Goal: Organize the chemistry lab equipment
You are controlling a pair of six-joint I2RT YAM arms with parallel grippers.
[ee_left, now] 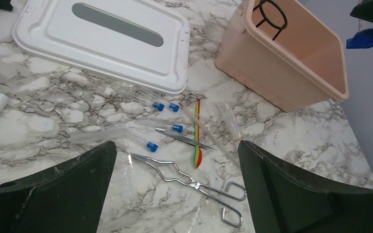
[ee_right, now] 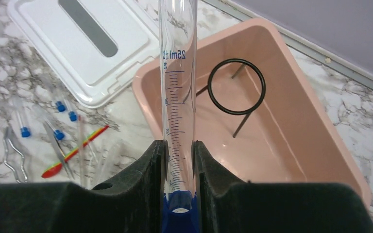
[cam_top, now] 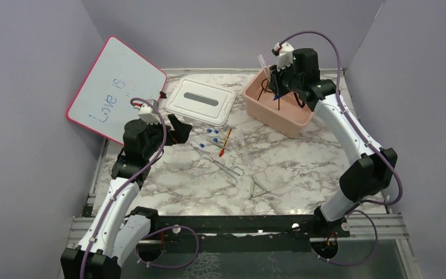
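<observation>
Grips a clear measuring cylinder (ee_right: 177, 73) in the right end effector (ee_right: 178, 153), pinched low on the glass just above its blue foot. Holds it roughly upright over the pink bin (ee_right: 296, 141). Shares that bin with one thing so far: the black wire ring stand (ee_right: 236, 87), standing on its legs inside.

Leaves the left end effector (ee_left: 176, 144) spread wide and empty, hovering over the rest of the kit on the marble surface (ee_left: 53, 111). Down there:
- glass tubes (ee_left: 160, 125) with blue caps
- an orange-red stick (ee_left: 197, 136)
- tweezers (ee_left: 184, 140)
- metal tongs (ee_left: 194, 184)
- a few bare tubes close by

Beside the bin, flat on the surface, the white lid (ee_left: 53, 34); propped at the far left, a whiteboard (cam_top: 116, 87).

Probably about to lower the cylinder and let go. Possible trouble from here:
- Slipping or swinging in the grip, given smooth round glass in a narrow pinch.
- Cracking or bouncing out if released too high above the bin floor.
- Clipping the ring stand on the way down and tipping it.
- Toppling if set on its foot, being tall and narrow. Likely poking above the rim too, blocking the lid. Safer laid on its side.
- For the left side, scattering the tubes: hard to see against the marble, crowded together, and quick to roll at a nudge.
</observation>
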